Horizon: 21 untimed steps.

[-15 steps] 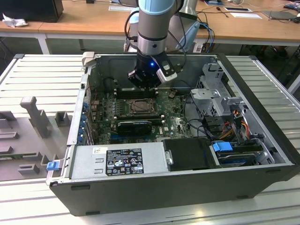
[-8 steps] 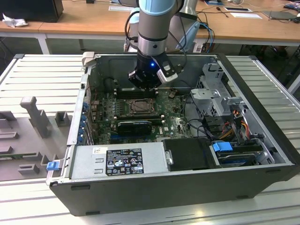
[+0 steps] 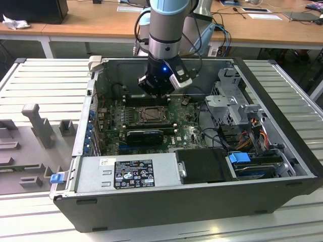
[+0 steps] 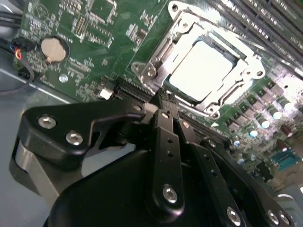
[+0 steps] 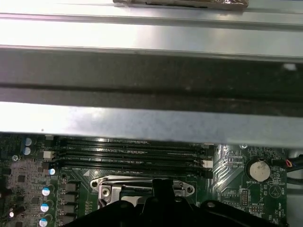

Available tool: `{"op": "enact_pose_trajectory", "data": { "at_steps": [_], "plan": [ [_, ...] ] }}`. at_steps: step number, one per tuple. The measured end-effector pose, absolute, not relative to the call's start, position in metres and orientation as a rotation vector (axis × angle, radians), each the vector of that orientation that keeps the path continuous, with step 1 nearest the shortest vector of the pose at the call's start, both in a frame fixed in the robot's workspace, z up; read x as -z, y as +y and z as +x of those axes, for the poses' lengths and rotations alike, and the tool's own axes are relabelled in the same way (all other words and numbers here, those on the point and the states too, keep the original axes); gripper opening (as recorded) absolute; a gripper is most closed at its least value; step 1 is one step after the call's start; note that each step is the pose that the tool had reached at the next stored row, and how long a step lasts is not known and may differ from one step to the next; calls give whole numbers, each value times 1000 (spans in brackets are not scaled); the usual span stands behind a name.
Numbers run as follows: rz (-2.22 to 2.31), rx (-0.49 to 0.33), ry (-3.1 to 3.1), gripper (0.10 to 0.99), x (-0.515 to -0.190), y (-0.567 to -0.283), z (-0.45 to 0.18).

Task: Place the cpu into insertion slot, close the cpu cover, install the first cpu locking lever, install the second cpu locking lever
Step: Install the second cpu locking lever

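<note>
The open computer case [image 3: 202, 166] lies on its side on a ribbed metal table [image 3: 40, 80], and the robot arm [image 3: 169, 25] reaches down into it from above. The claw [image 3: 157, 89] hangs over the green circuit board [image 3: 186, 133], just beyond the far edge of the socket [image 3: 150, 115] as the exterior view shows it.

In the second wrist view the chip [image 4: 204, 70] sits flat inside the socket [image 4: 156, 52], its pale face plainly visible. The cover [image 4: 246, 71], a silvery frame with a large central opening, lies down over the socket with the chip showing through the cut-out. Whether either locking lever is latched cannot be made out.

The claw [image 4: 163, 111] in that view appears as black linkage with its fingers drawn close together near the socket's edge; nothing can be seen held between them. They are fully clenched.

In the first wrist view the long black memory slots [image 5: 128, 151] run beside the socket [image 5: 142, 187], and a round coin battery [image 5: 259, 169] sits on the board well apart from them. The same battery [image 4: 52, 49] shows in the second wrist view.

In the exterior view a grey power supply box [image 3: 128, 174] lies at the near side of the case, with a black expansion card [image 3: 145, 135] between it and the socket.
</note>
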<state>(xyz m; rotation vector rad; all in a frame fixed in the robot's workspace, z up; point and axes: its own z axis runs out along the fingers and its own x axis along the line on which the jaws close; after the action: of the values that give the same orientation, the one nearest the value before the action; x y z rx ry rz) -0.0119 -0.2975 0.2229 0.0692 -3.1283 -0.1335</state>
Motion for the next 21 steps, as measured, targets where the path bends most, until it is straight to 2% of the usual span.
{"op": "enact_pose_trajectory", "data": {
  "at_steps": [21],
  "plan": [
    [69,134,-3128,106,-224,-309,-12]
  ]
}}
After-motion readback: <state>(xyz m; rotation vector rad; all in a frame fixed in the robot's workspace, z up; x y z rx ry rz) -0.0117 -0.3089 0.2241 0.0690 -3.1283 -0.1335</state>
